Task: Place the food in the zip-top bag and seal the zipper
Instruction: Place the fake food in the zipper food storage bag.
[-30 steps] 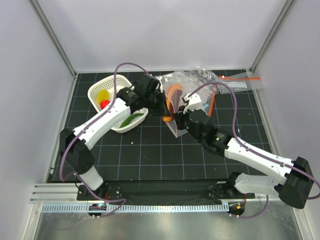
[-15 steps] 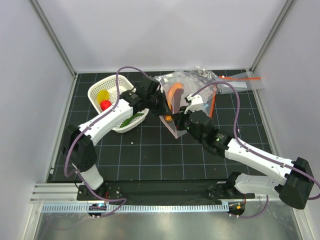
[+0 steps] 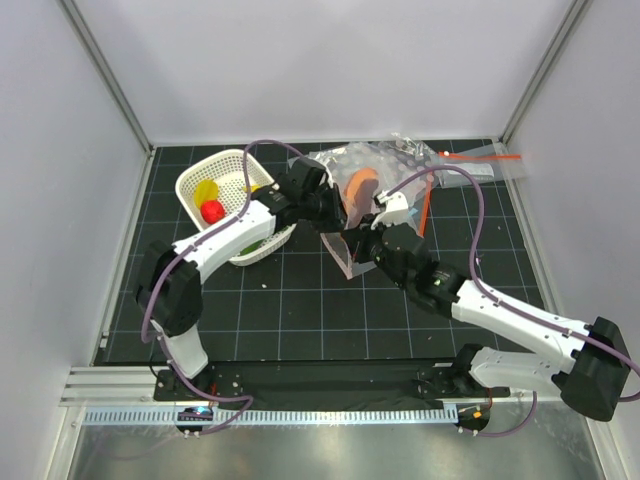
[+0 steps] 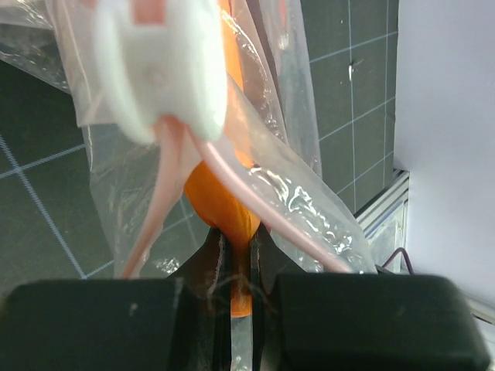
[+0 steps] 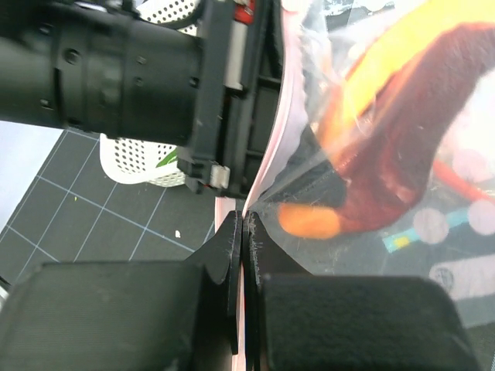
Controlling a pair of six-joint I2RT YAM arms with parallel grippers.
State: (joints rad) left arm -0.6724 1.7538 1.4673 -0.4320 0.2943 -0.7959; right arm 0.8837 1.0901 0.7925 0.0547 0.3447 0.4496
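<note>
My left gripper [image 3: 343, 207] is shut on the end of the orange-brown hot dog [image 3: 358, 188] and holds it inside the mouth of the clear zip-top bag [image 3: 388, 162]. In the left wrist view the hot dog [image 4: 232, 209] sits between my jaws [image 4: 240, 267], and the pink zipper [image 4: 263, 205] crosses in front of it. My right gripper [image 3: 349, 247] is shut on the bag's mouth edge, on the zipper [image 5: 267, 166], and holds it up [image 5: 243, 232]. The hot dog [image 5: 402, 154] shows through the plastic. A yellow banana [image 3: 207, 190], a red piece [image 3: 212, 210] and a green bit [image 3: 256, 243] lie in the basket.
The white perforated basket [image 3: 232, 163] stands at the back left, close under the left arm; it also shows in the right wrist view [image 5: 143, 166]. A second clear bag with an orange-red strip [image 3: 485, 158] lies at the back right. White walls enclose the black grid mat [image 3: 300, 300].
My left arm has moved right and pushed the hot dog farther into the bag's mouth. My right gripper has kept its hold on the bag's edge and barely moved.
</note>
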